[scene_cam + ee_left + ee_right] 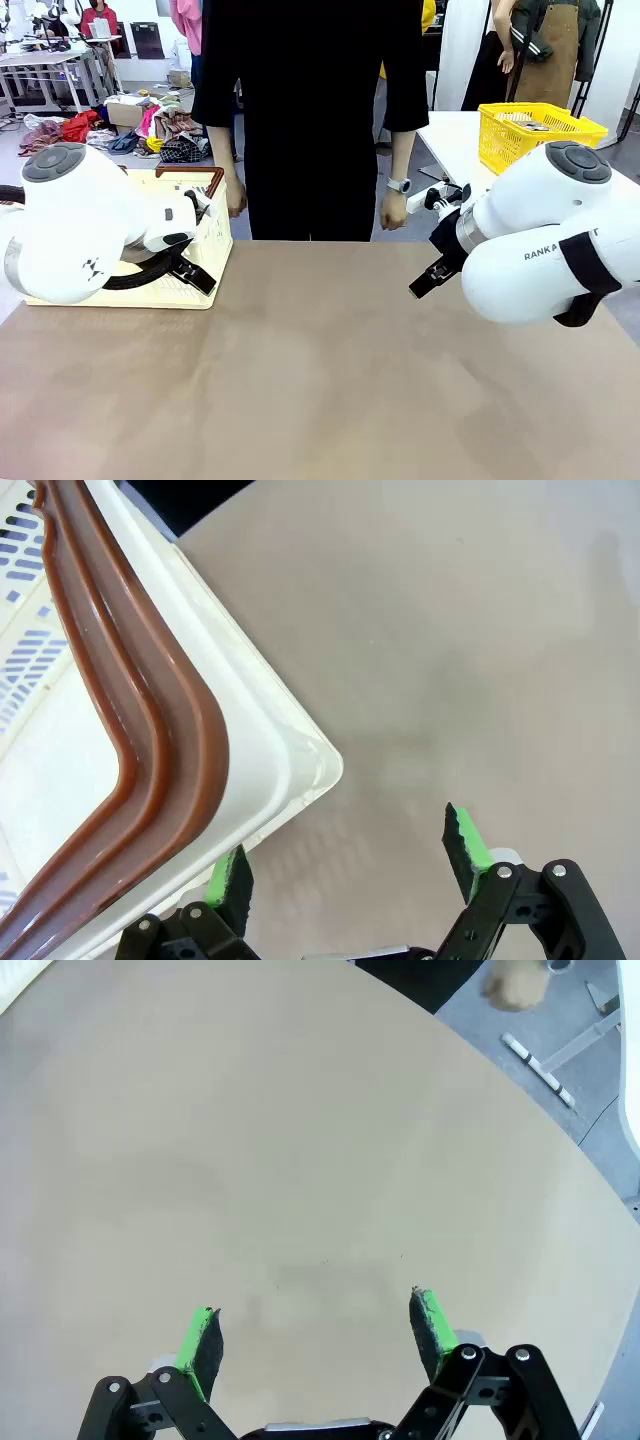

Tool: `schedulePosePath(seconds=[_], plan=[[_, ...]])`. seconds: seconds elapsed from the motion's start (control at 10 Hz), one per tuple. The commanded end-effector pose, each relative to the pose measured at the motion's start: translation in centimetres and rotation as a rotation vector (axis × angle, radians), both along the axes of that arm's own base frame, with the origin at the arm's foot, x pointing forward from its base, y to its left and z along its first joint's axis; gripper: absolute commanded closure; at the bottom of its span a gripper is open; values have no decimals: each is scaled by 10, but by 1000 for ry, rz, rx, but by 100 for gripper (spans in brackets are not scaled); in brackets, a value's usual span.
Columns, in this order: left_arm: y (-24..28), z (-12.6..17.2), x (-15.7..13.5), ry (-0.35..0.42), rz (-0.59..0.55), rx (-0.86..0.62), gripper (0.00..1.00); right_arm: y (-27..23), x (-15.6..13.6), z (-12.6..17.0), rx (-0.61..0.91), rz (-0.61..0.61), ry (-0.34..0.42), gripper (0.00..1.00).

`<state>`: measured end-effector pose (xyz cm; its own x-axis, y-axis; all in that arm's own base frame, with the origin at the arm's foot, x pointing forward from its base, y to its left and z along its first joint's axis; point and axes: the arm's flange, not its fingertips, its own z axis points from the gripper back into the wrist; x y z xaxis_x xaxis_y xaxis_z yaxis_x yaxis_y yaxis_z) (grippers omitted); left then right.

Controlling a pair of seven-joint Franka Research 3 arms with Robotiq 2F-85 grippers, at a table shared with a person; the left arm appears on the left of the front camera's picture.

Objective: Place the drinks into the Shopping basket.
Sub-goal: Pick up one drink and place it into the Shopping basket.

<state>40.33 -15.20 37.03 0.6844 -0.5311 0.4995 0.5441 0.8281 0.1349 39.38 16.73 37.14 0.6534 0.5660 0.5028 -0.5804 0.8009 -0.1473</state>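
The drinks are out of view. The Shopping basket (pixel 214 243), cream-white with a dark brown handle, stands at the table's far left, partly hidden behind my left arm. In the left wrist view its corner (pixel 285 755) and brown handle (pixel 160 720) lie close under my left gripper (pixel 347 865), which is open and holds nothing; one green pad (pixel 232 878) is right beside the basket's wall. In the front view the left gripper (pixel 190 268) sits at the basket's near side. My right gripper (pixel 316 1338) hangs open over bare tabletop, and the front view has it (pixel 428 280) at the right.
A person in black stands at the far edge with both hands (pixel 393 212) hanging down and holding nothing. A small yellow basket (pixel 535 135) sits on a white side table at the back right. The brown tabletop (pixel 320 380) stretches between my arms.
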Motion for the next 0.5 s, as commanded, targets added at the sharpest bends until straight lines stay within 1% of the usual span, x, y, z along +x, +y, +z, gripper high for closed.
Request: schedulePosePath(seconds=[0.0, 0.4], plan=[[0, 0, 0, 0, 0, 0, 0, 0, 0, 0, 0, 0, 0, 0], [0, 0, 0, 0, 0, 0, 0, 0, 0, 0, 0, 0, 0, 0]])
